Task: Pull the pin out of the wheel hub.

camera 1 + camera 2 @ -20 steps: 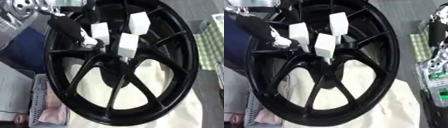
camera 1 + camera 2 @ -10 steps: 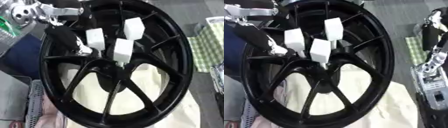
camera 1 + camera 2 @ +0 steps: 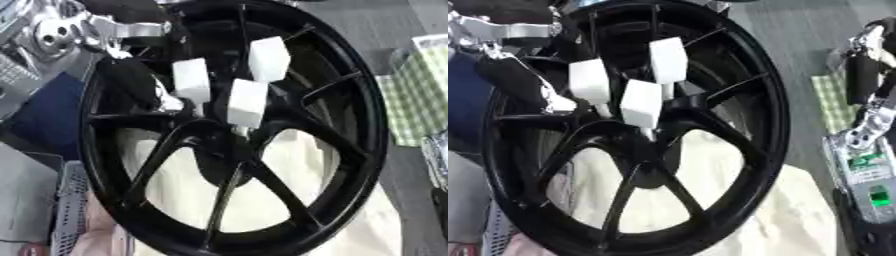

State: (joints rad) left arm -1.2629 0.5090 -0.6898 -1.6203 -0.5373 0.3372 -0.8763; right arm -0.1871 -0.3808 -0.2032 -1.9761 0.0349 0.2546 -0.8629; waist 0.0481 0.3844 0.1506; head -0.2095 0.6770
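Reaching in from upper left, left hand (image 3: 131, 85) is sitting at wheel hub (image 3: 229, 155) spokes beside three white-block pins (image 3: 248, 102); finger state unreadable. Right hand (image 3: 866, 80) is idling far right, grip also unclear.

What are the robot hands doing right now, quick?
Left robot hand: at the wheel beside the white blocks; its fingers cannot be told.
Right robot hand: off at the right edge, touching nothing; cannot be told.

Left arm (image 3: 83, 27): shiny silver joint housings, round disc with several dark holes, black link on top. Left hand (image 3: 131, 82): black fingers, white tip. Right hand (image 3: 866, 80), right edge: black finger segments, silver chain-like links; grey casing with green labels below.
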